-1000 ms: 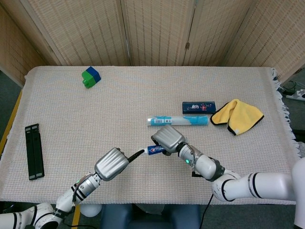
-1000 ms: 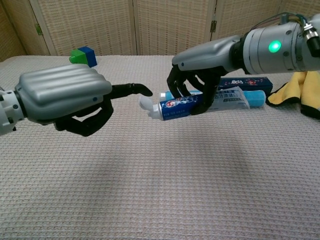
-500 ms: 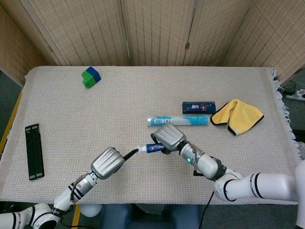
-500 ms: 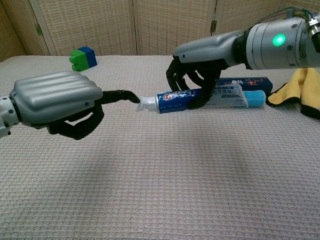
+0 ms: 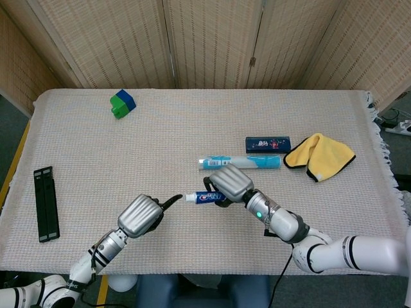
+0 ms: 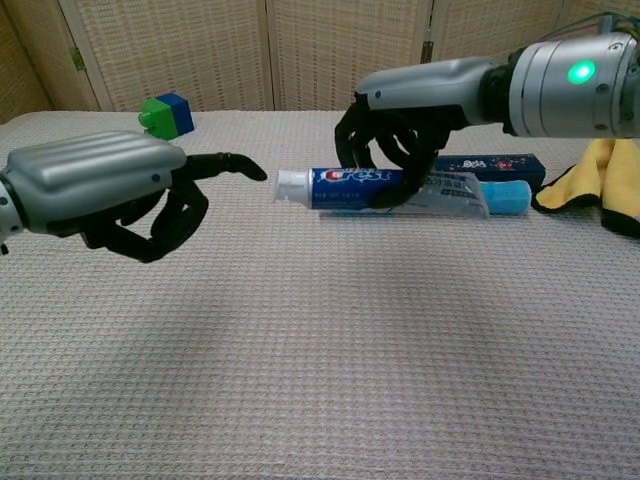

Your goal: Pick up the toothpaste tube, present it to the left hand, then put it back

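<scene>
right hand [image 6: 400, 140] gripping toothpaste tube [image 6: 345, 187] — cap toward left hand [image 6: 110, 195]

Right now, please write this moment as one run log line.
right robot hand: holds toothpaste tube | left robot hand: one finger points at cap, gap between | table: tube not put back

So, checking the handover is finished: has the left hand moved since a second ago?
Yes. The left hand has drawn back toward the near table edge, away from the toothpaste tube.

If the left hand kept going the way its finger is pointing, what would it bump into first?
Probably the white cap end of the toothpaste tube, which the right hand holds. The left hand points at it across a small gap, though depth is uncertain.
</scene>
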Robot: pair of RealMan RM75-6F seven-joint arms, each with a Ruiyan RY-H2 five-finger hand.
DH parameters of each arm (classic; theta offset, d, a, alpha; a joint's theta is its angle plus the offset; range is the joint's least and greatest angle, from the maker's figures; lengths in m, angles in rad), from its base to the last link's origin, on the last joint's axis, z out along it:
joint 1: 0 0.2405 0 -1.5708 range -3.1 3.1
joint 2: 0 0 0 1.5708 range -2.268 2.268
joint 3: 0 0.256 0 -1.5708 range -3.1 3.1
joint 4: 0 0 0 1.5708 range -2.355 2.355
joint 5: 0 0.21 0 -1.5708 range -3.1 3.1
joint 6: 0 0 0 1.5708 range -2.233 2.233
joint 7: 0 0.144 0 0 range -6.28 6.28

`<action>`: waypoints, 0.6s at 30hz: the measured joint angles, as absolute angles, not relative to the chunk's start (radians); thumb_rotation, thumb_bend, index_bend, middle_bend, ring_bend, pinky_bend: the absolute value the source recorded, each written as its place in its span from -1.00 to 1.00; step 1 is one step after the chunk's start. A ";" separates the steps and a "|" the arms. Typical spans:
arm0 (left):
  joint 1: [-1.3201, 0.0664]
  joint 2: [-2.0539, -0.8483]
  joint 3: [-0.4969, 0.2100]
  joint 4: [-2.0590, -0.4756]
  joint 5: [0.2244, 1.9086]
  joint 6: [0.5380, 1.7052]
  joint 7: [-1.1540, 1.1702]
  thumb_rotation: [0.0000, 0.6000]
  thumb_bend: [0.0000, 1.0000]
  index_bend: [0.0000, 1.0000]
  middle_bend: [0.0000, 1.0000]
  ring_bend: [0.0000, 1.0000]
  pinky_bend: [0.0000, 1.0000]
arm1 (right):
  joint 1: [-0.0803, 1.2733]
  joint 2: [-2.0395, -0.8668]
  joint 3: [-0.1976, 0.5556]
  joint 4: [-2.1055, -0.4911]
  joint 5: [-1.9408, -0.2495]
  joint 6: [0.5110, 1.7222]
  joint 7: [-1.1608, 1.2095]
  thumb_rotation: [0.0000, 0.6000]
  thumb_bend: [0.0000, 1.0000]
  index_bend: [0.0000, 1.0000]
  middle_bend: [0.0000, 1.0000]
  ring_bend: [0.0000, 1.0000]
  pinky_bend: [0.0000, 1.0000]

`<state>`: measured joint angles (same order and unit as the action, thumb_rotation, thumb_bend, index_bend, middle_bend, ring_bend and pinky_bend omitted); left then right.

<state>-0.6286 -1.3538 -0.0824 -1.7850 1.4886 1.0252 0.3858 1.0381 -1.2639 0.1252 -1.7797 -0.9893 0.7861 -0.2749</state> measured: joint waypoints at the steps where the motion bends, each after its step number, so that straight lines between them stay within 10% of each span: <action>1: -0.624 -1.342 -0.086 -1.793 1.481 1.029 0.339 1.00 0.16 -0.93 -0.32 -0.32 0.06 | 1.031 -1.267 0.126 -1.778 -0.997 0.790 -0.260 1.00 0.37 0.58 0.24 0.36 0.40; 9: -0.590 -1.239 -0.122 -1.840 1.469 1.069 -0.090 0.88 -0.38 -1.00 -0.86 -0.86 -0.73 | 0.964 -1.326 0.135 -1.749 -1.086 0.806 -0.083 1.00 0.37 0.58 0.24 0.36 0.40; 13: -0.567 -1.197 -0.142 -1.864 1.484 1.116 -0.319 -0.12 -0.52 -1.00 -0.91 -0.92 -0.96 | 0.940 -1.371 0.144 -1.735 -1.123 0.811 -0.002 1.00 0.37 0.58 0.24 0.36 0.40; 18: -0.551 -1.170 -0.158 -1.884 1.516 1.158 -0.504 -0.82 -0.62 -1.00 -0.93 -0.98 -1.00 | 0.914 -1.435 0.159 -1.721 -1.159 0.821 0.090 1.00 0.37 0.58 0.24 0.36 0.40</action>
